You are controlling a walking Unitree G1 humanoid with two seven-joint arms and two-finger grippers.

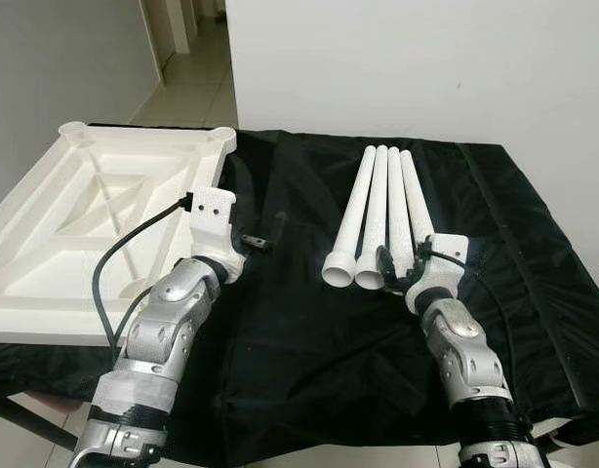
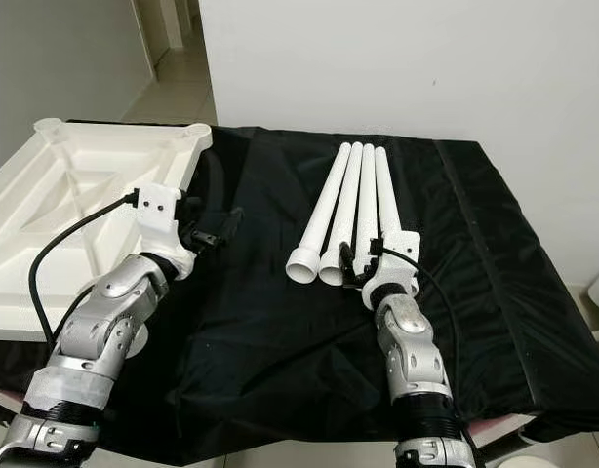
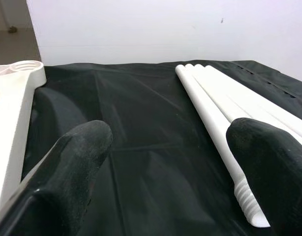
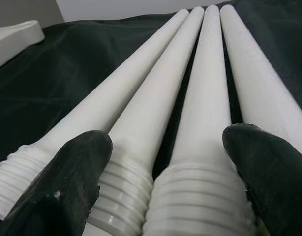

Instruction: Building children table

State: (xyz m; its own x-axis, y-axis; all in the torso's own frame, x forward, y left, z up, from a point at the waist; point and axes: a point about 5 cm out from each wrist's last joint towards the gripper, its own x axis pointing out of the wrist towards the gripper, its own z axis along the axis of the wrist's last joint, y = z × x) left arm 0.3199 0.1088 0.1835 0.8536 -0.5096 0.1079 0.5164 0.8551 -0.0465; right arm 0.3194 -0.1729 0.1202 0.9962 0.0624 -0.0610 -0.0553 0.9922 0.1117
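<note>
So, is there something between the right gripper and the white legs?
Nothing visible. The right gripper is open just above the threaded ends of the four white legs, which lie side by side on the black cloth.

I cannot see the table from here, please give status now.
Right gripper open over the threaded ends of four white legs. Left gripper open, beside upturned tabletop. Nothing in the way.

Table covered by black cloth (image 1: 309,322). White tabletop panel (image 1: 75,224) lies underside up on it, just beside the left gripper (image 1: 256,242). Four white legs (image 1: 378,210) lie side by side, threaded ends at the right gripper (image 1: 397,268), running away from it.
</note>
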